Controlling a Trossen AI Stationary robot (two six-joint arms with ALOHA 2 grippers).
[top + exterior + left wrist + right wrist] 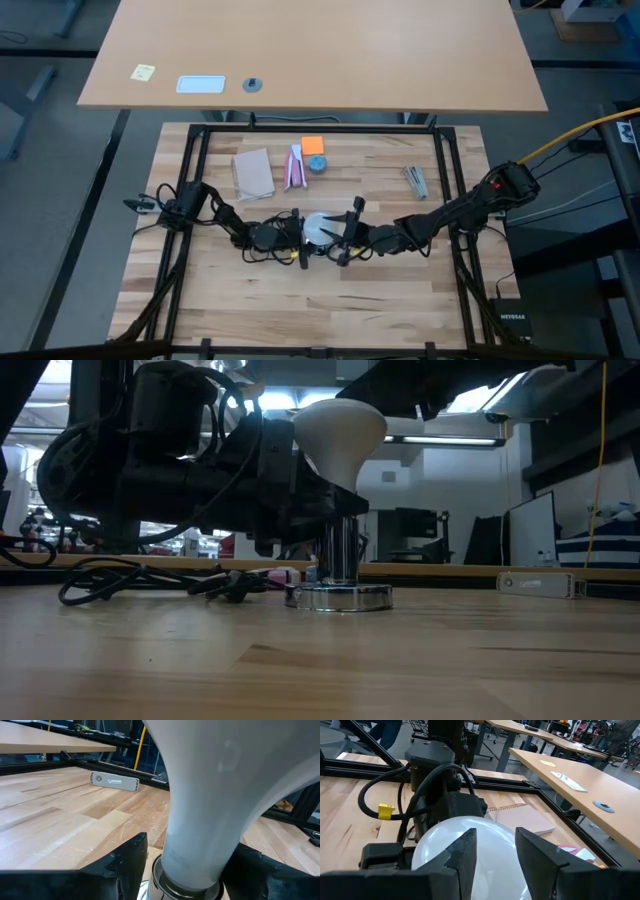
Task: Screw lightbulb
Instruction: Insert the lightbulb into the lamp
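Note:
The frosted white lightbulb stands upright, globe up, its narrow neck set into the silvery socket. The socket's round base rests on the wooden table at mid-table. My left gripper comes in level from the table's left. It is open, with one finger on each side of the neck just above the socket. My right gripper comes from the table's right, slanting slightly down. Its two fingers are spread apart over the top of the globe. My left gripper straddles the bulb's neck. A strip of table shows between one finger and the neck, and I cannot tell whether the other finger touches. My right gripper's fingers lie over the globe's top, which is wider than their gap. Whether they touch it cannot be told.
A dark cord lies coiled on the table to the left of the socket. At the far side lie a tan notebook, a pink-and-white packet, an orange pad and a small metal piece. A black frame borders the table.

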